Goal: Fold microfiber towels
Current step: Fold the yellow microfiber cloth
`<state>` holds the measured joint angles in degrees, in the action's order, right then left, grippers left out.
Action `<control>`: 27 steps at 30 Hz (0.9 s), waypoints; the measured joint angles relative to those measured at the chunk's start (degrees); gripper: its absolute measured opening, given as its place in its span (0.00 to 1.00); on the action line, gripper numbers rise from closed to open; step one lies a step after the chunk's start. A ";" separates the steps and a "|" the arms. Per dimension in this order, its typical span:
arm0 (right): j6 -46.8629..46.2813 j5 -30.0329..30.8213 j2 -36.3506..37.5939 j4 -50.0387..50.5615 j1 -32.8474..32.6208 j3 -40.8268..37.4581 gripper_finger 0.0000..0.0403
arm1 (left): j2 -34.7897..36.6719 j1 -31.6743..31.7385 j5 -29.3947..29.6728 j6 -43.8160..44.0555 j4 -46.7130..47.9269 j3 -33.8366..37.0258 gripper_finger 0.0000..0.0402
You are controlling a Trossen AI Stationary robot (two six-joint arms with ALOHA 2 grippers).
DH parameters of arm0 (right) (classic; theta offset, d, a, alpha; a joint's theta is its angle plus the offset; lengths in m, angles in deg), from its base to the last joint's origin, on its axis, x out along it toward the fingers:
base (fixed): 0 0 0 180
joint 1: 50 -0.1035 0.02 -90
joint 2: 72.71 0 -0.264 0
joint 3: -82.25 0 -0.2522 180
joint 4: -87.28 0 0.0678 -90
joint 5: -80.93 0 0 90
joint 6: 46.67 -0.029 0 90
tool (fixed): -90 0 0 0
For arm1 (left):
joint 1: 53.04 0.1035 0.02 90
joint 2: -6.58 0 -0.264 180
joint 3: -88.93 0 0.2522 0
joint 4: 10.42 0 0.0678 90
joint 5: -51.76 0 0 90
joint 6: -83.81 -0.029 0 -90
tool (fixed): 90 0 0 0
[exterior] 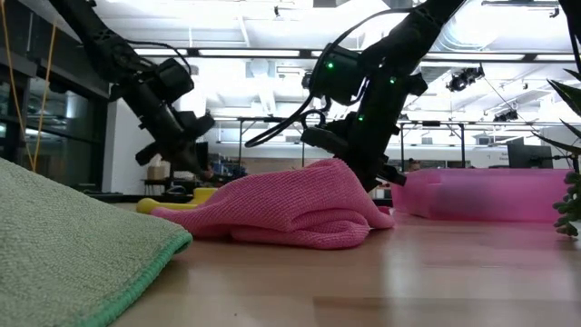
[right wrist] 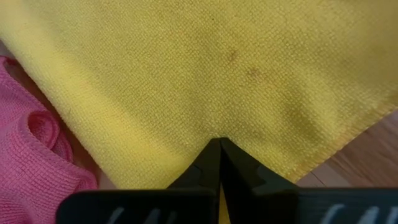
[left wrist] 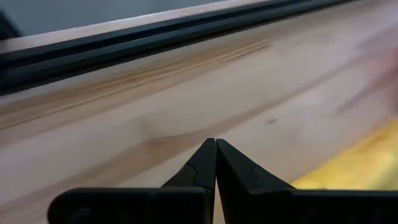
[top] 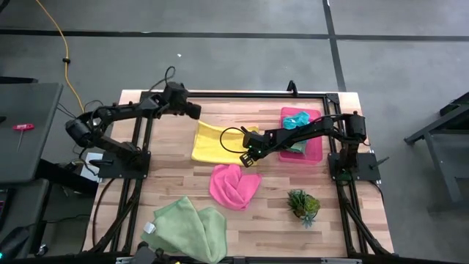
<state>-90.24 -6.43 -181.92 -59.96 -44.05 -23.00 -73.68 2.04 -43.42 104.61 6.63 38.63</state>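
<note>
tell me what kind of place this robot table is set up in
Probably a robotics lab or open industrial workspace. The wooden table stands on a bare concrete floor, a yellow cable trails across it, and the low view shows a large hall with strip ceiling lights and more benches behind.

Open wood at the front middle and far left; cloths, tray and plant crowd the rest

The table (top: 183, 183) shows bare wood between the green towels (top: 187, 227) at the front left and the plant (top: 303, 205) at the front right, and along the left side; the pink towel (top: 234, 185) is heaped near the centre, rising as a hump in the low view; just behind it the yellow towel (top: 214, 143) lies spread, with the right gripper (top: 250, 158) closed low over its near edge, the arm spanning the way to the pink tray (top: 316, 152) on the right; the left gripper (top: 196, 111), closed, hangs beside the yellow towel's far corner near the back rail (top: 234, 94).
</note>
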 joint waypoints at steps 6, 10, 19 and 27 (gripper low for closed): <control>0.44 -0.04 0.76 -0.41 0.50 -0.02 0.00 | 4.94 0.23 -16.32 -1.70 1.43 -0.75 0.00; 2.05 -0.38 3.14 0.63 2.64 -0.36 0.00 | 6.89 -3.86 -19.88 -4.19 6.08 -0.55 0.00; 2.39 -10.49 5.35 -5.24 9.97 -0.16 0.00 | 4.93 -16.03 -19.66 3.00 -6.26 8.80 0.00; -3.15 -12.22 3.62 -10.56 13.97 -0.07 0.00 | 2.25 -23.97 -10.56 11.65 -18.68 14.48 0.00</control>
<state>-93.39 -18.65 -178.29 -70.52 -30.07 -23.07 -71.43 -21.92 -53.98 116.27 -12.05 53.11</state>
